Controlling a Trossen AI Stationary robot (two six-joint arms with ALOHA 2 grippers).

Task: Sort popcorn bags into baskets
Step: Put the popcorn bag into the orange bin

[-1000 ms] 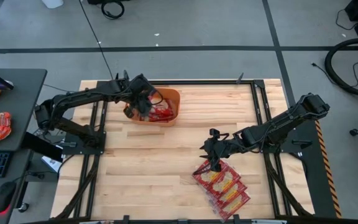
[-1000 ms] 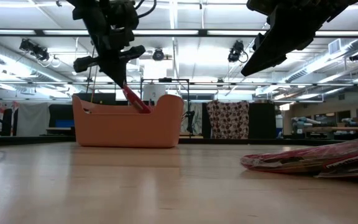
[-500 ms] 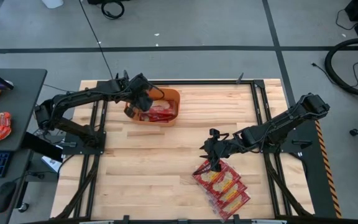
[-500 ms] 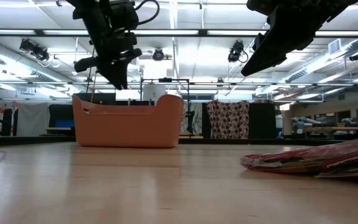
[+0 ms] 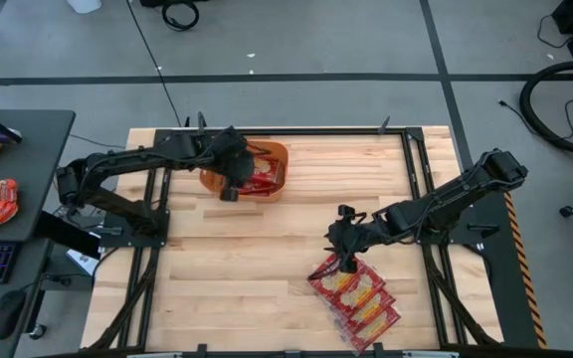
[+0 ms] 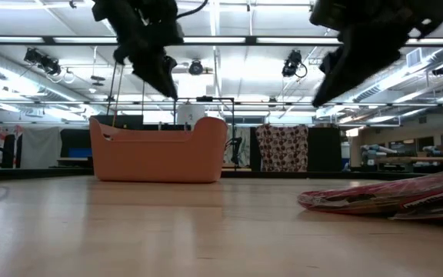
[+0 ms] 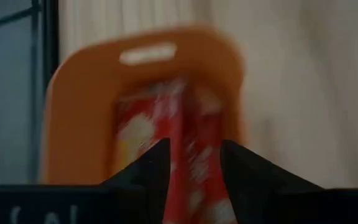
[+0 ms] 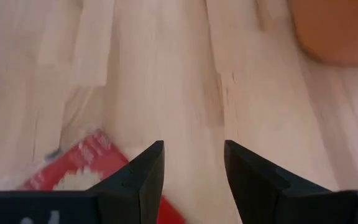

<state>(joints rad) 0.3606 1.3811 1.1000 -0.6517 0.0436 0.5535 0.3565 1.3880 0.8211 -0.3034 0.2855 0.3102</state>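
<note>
Since a second ago the red packet that hung from the left gripper [image 5: 229, 191] over the tub is gone from its jaws; it now lies inside the orange plastic rectangular tub [image 5: 207, 180] with the other glossy red popcorn packets [image 5: 260, 179]; the gripper has shifted toward the tub's near edge and, in the low view, sits higher above the rim [image 6: 162, 77].

Left jaws: spread apart, nothing between them; the left wrist view looks past the two dark fingers [image 7: 146, 169] down onto the tub [image 7: 79, 112] with red-and-cream packets [image 7: 166, 130] lying in it, blurred.

Right gripper [image 5: 346, 263]: holds above the far corner of the pile of flat red packets with yellow-cream centres [image 5: 358, 298] on the light wooden tabletop [image 5: 267, 268]; jaws spread, empty; it has barely moved from the earlier frames; right wrist view shows one red packet corner [image 8: 82, 165] just beyond the fingers [image 8: 142, 171], with bare wood between them; orange tub edge [image 8: 337, 28] far off.

Low view: tub [image 6: 158, 148] stands upright on the tabletop toward the left; packet pile [image 6: 391, 196] lies flat and overlapping at the right, well apart from the tub; right gripper [image 6: 337, 81] hangs above the pile, not touching.

Pile sits near the tabletop's front edge, right of centre; tub near the back edge, left of centre.
</note>
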